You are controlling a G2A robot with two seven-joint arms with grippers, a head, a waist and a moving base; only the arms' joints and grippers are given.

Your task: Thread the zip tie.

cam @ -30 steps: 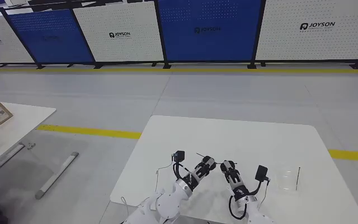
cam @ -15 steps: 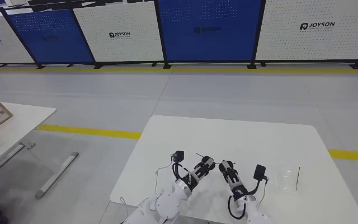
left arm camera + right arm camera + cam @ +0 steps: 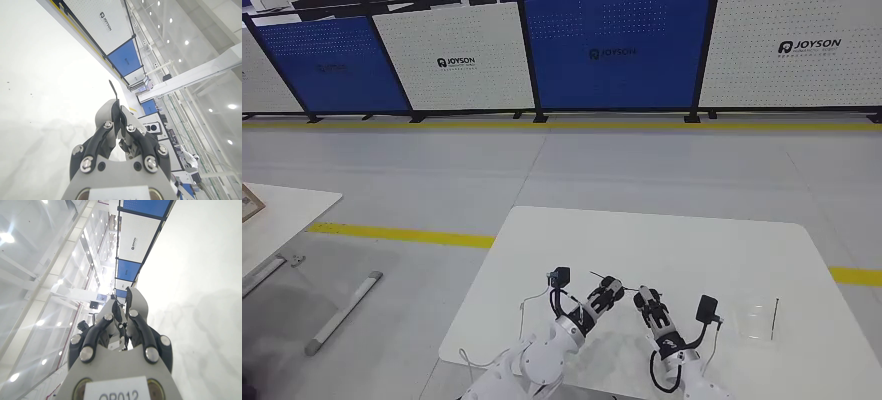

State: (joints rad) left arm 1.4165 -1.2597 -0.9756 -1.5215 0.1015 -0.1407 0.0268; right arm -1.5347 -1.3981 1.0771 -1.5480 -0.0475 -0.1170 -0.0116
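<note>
One thin black zip tie is held above the tabletop. Its pointed tail is pinched in the clenched left tool and juts beyond it, while a small dark end, apparently the head, is at the right tool's part-open fingers. Being light, springy and slick, it is best gripped close behind the tip, so little flex is left.

A white table fills the lower centre and right of the top view, bearing near its lower right edge a clear container just beside a thin dark strip.
</note>
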